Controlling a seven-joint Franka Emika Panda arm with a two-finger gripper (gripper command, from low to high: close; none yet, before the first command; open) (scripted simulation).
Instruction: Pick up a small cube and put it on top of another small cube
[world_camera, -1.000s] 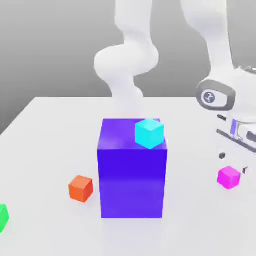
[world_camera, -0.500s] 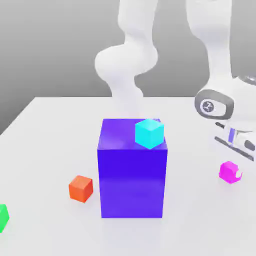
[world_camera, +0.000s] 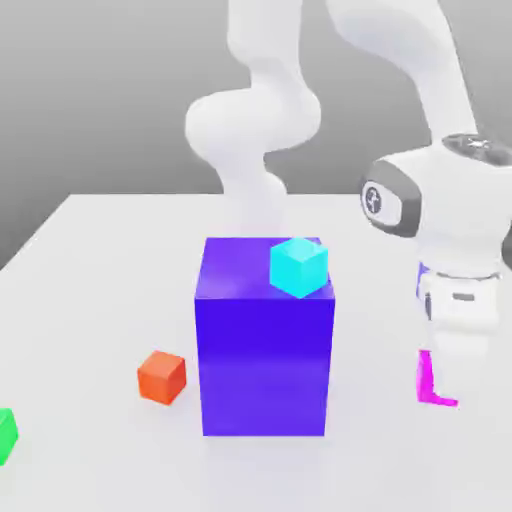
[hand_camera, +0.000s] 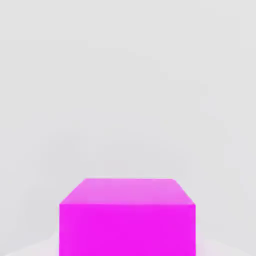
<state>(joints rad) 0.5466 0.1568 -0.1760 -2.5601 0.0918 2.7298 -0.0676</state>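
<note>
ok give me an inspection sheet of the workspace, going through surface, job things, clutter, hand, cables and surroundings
surface: pale tabletop, smooth
job's things: magenta cube in the hand; which cube it goes on, cannot tell
clutter: big blue block with cyan cube on top; orange cube beside it; green cube at the exterior view's left edge
hand: shut on the magenta cube
cables: nothing seen
surroundings: plain grey backdrop

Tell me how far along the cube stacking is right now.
Roughly midway, I'd judge. The magenta cube looks done being gripped: the gripper is shut on it. Carrying it is in hand. Left: setting it on another small cube, perhaps the cyan one on the blue block or the orange one.
</note>
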